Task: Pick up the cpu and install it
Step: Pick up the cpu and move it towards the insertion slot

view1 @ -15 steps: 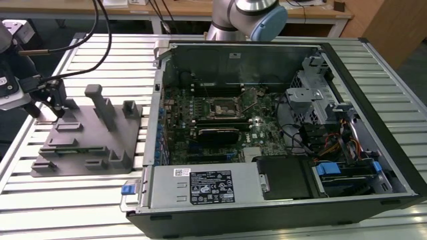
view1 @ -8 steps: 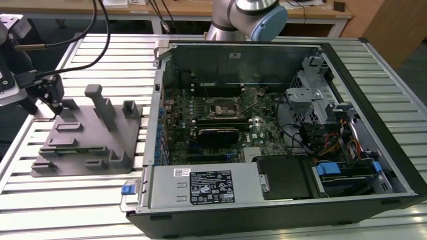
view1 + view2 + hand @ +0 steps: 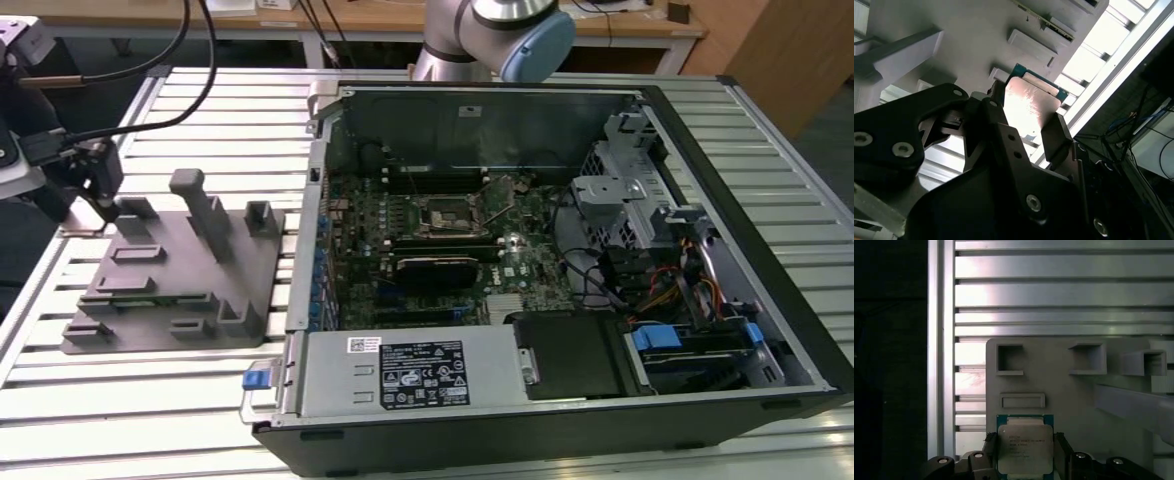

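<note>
The cpu (image 3: 1025, 449) is a thin square chip with a pale silver top and a green edge, and it sits between my gripper's two black fingers. In the second wrist view the cpu (image 3: 1030, 106) has a finger against each side edge, so my gripper (image 3: 1026, 125) is shut on it. Directly behind the chip lies the grey plastic fixture (image 3: 1079, 390). In the exterior view my gripper (image 3: 96, 200) hangs over the far left corner of the fixture (image 3: 174, 290), on the exterior view's left. Whether the chip still touches the fixture cannot be told.
An open computer case (image 3: 747, 330) fills the exterior view's right, with the motherboard socket (image 3: 447, 213) near its middle and a black block (image 3: 434, 268) just in front. Upright posts (image 3: 200, 205) rise from the fixture. The slatted metal table (image 3: 147, 400) lies under everything.
</note>
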You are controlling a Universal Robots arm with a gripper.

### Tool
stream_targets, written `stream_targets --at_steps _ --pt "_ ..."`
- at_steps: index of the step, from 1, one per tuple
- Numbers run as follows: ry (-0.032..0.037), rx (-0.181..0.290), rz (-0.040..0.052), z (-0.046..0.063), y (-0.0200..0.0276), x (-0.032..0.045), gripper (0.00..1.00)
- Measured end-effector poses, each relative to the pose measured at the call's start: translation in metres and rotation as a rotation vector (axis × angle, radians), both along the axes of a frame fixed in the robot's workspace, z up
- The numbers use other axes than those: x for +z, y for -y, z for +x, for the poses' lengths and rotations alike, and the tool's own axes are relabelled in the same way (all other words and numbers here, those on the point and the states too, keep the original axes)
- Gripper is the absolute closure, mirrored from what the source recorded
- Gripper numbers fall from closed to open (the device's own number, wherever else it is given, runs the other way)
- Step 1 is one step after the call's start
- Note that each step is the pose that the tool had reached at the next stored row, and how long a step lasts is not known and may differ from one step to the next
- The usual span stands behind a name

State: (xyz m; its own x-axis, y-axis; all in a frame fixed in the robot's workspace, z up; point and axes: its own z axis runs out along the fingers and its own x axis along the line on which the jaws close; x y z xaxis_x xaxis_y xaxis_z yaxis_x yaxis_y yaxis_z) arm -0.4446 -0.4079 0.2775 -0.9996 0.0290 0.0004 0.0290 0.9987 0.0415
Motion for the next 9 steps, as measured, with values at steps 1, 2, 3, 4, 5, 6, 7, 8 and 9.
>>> stream_targets --at_steps 1,2,3,4,5,6,7,8,9 --pt "0.0 0.0 0.0001 0.0 0.0 0.0012 0.46" --pt "0.0 0.0 0.0001 0.0 0.0 0.0023 0.46" --pt "0.0001 0.0 0.0001 0.0 0.0 0.0033 0.46" --pt "0.0001 0.0 0.0001 0.0 0.0 0.0042 0.46" --pt "0.0 0.0 0.0001 0.0 0.0 0.0052 0.46" --pt "0.0001 0.0 0.0002 0.0 0.0 0.0061 0.46" --pt "-0.0001 0.0 0.0001 0.0 0.0 0.0072 0.46" --pt "-0.0001 0.0 0.0001 0.0 0.0 0.0083 0.46" --pt "0.0 0.0 0.0001 0.0 0.0 0.0095 0.46"
